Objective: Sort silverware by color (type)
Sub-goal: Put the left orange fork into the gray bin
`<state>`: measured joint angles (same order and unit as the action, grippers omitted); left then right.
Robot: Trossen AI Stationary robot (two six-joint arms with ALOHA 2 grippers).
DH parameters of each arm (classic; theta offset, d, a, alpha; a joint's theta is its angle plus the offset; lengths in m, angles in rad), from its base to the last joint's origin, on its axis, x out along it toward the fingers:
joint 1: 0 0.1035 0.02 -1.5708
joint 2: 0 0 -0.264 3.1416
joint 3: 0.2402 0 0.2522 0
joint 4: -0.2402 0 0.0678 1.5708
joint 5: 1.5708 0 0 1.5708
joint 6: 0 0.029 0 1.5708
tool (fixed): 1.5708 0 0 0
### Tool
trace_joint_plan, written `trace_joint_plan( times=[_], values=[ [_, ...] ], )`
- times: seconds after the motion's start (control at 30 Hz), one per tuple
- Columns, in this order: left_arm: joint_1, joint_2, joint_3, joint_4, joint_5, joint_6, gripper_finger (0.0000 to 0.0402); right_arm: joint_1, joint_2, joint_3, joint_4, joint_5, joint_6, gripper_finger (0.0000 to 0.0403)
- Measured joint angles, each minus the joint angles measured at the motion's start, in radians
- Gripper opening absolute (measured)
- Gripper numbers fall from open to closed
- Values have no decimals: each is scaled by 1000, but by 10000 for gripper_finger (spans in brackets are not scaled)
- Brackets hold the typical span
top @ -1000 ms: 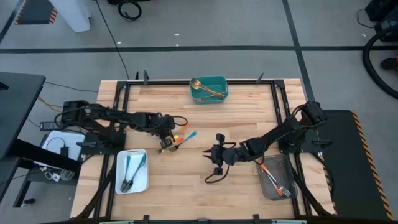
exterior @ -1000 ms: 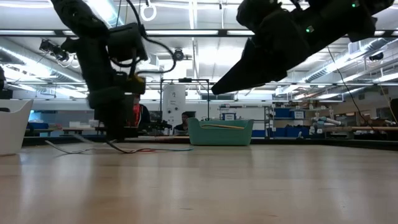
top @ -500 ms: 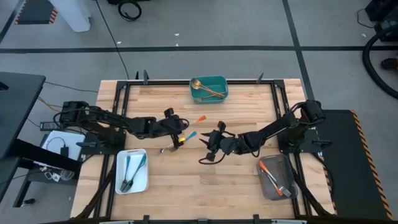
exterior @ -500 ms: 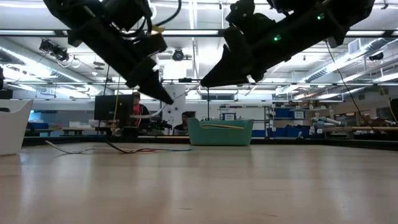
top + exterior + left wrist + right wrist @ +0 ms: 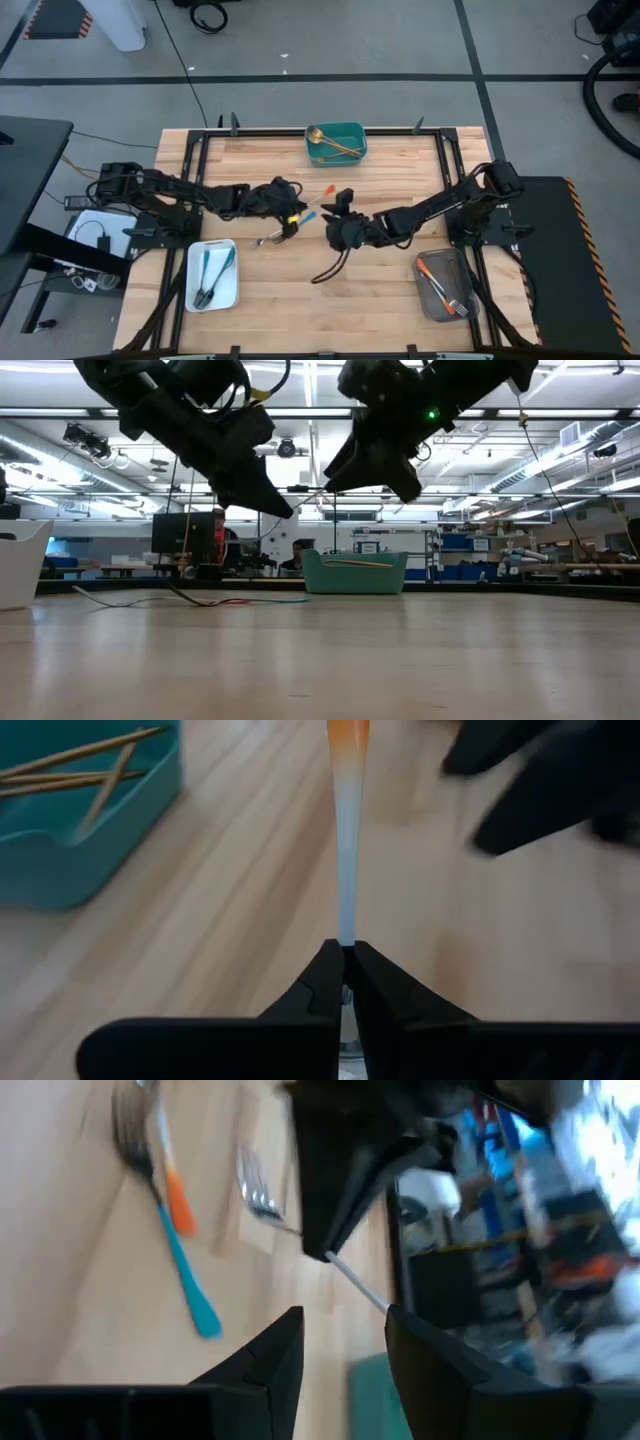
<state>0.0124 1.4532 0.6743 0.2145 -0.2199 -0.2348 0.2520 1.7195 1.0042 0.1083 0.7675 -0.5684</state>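
Mid-table, left gripper (image 5: 343,982) clamped on one orange-handled utensil (image 5: 347,830): pale shaft pinched between closed jaws, handle pointing straight out ahead of the fingertips, orange tip (image 5: 325,190) toward the right arm. Right gripper (image 5: 343,1342) faces it with jaws spread and nothing between them. Below the left jaws, on the wood: one blue-handled fork (image 5: 170,1220) and one orange-marked piece beside it. Teal tray (image 5: 352,131) beyond both grippers holds gold pieces (image 5: 330,143), at least two. White tray (image 5: 228,291) near the left arm's base: two blue-handled pieces (image 5: 205,278). Grey tray (image 5: 432,300) by the right arm: two orange-handled pieces (image 5: 430,277).
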Motion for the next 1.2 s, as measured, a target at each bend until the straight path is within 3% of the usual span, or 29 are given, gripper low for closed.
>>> trace_joint_plan(
  times=[0.2, 0.43, 0.77, 0.9, 1.2],
  values=[
    [9, 0, 0, 82, 110, -74, 20, 1, 0, 0, -6, 28, -321, 148],
    [20, 0, 0, 91, 144, -103, 20, -3, 0, 0, 39, 51, -603, 148],
    [31, 0, 0, 160, 147, -142, 20, -47, 0, 0, 77, -10, -705, 124],
    [31, 1, 0, 190, 146, -153, 21, -64, 0, 0, 103, -60, -761, 102],
    [31, 1, 0, 207, 140, -203, 21, -89, 0, 0, 138, -60, -823, 42]
  ],
)
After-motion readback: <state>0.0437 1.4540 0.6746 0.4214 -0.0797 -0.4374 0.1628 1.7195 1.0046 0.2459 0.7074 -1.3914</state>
